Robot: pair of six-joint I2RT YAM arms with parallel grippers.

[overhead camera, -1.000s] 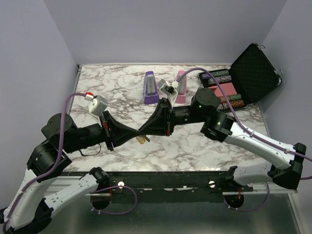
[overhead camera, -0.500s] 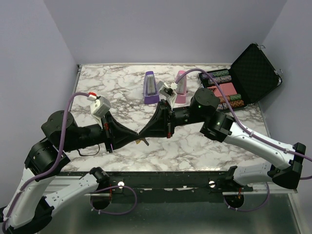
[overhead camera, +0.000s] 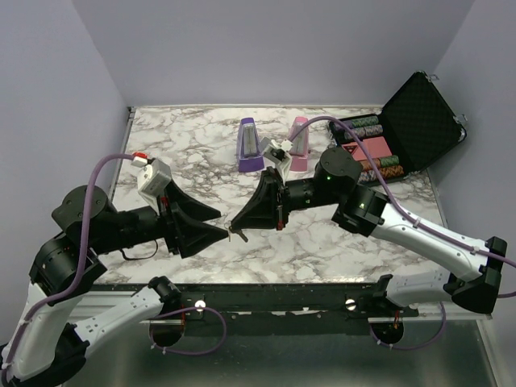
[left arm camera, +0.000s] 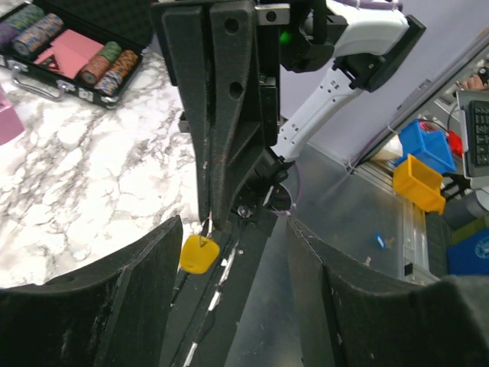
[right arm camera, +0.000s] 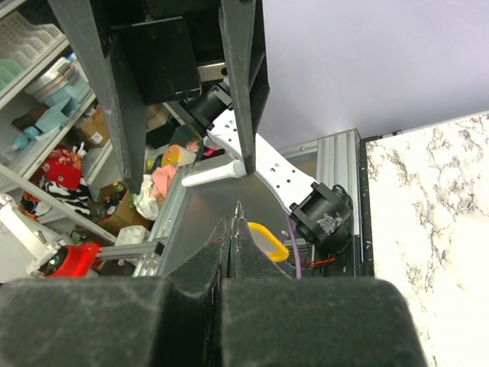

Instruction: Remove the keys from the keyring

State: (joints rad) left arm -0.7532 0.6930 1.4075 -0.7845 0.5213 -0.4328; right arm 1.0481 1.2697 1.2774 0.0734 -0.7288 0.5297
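The keys (overhead camera: pixel 238 234) are a tiny metal bunch with a yellow head (left arm camera: pixel 199 254), hanging above the marble table near its front edge. My right gripper (overhead camera: pixel 235 228) is shut on their thin metal, and a sliver (right arm camera: pixel 239 209) sticks out past its fingertips beside the yellow head (right arm camera: pixel 265 239). Whether that pinched sliver is the keyring or a key I cannot tell. My left gripper (overhead camera: pixel 221 222) stands open just left of the bunch, apart from it and holding nothing. In the left wrist view its two black fingers (left arm camera: pixel 114 306) frame the hanging yellow head.
A purple metronome (overhead camera: pixel 248 145) and a pink metronome (overhead camera: pixel 299 143) stand at the back middle of the table. An open black case (overhead camera: pixel 421 117) with poker chips (overhead camera: pixel 367 149) sits at the back right. The table's front edge (overhead camera: pixel 266 282) lies just below the grippers.
My left gripper, shut tip to tip against the right gripper a second ago, has opened partway and drawn back slightly to the left. The keys stay pinched in the right gripper.
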